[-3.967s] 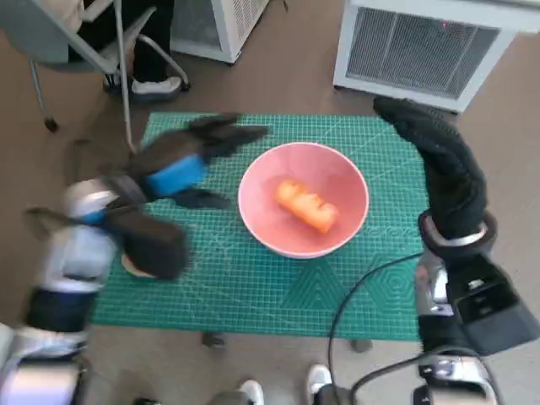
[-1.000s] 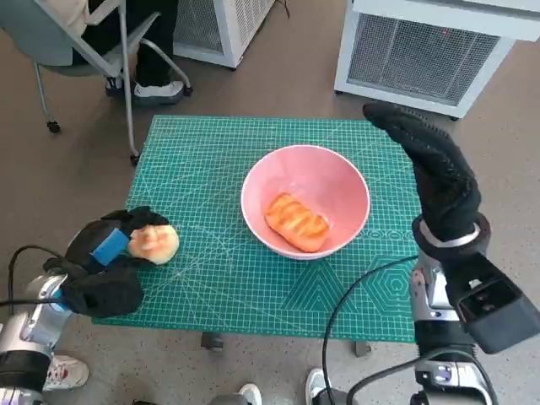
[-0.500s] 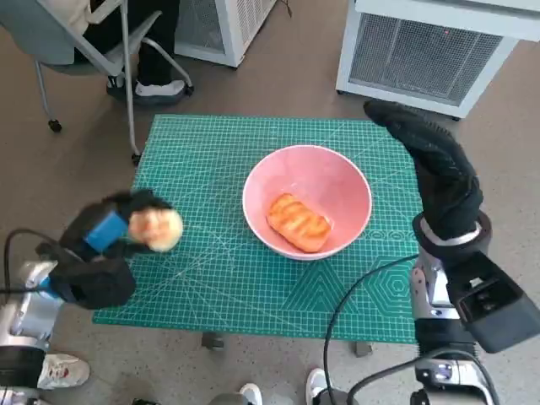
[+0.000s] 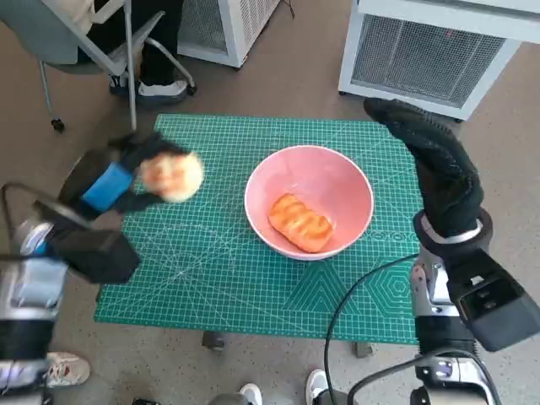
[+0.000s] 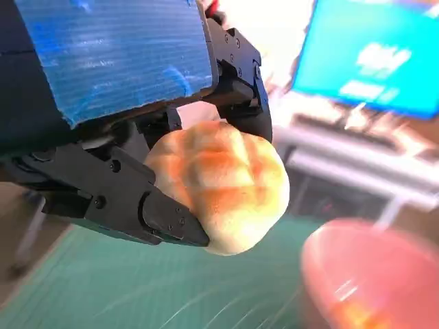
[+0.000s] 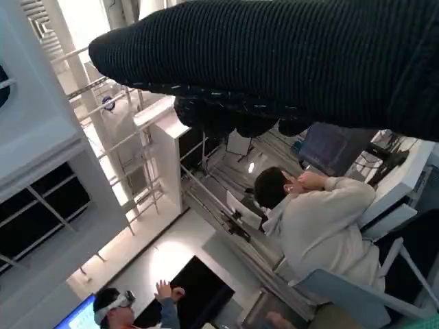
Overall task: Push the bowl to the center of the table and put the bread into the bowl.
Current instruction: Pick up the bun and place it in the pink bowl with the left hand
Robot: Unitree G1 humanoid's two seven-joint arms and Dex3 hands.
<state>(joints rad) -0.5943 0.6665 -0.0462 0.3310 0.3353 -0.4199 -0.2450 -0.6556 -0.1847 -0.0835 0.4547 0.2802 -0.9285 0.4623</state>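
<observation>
left hand (image 4: 108, 187): grips round bread roll (image 4: 171, 176), lifted off the surface, beside the bowl's left side; fingers (image 5: 164, 218) wrap it in the left wrist view
right hand (image 4: 434, 173): raised at the surface's right edge, holds nothing, fingers look extended
bowl (image 4: 309, 202): pink, roughly mid-mat on the green cutting mat (image 4: 253, 287); push looks done
long bread (image 4: 299, 222): already lying in the bowl
progress: judged late; one piece in, roll in the air
left: carry the roll over the rim, release it inside
</observation>
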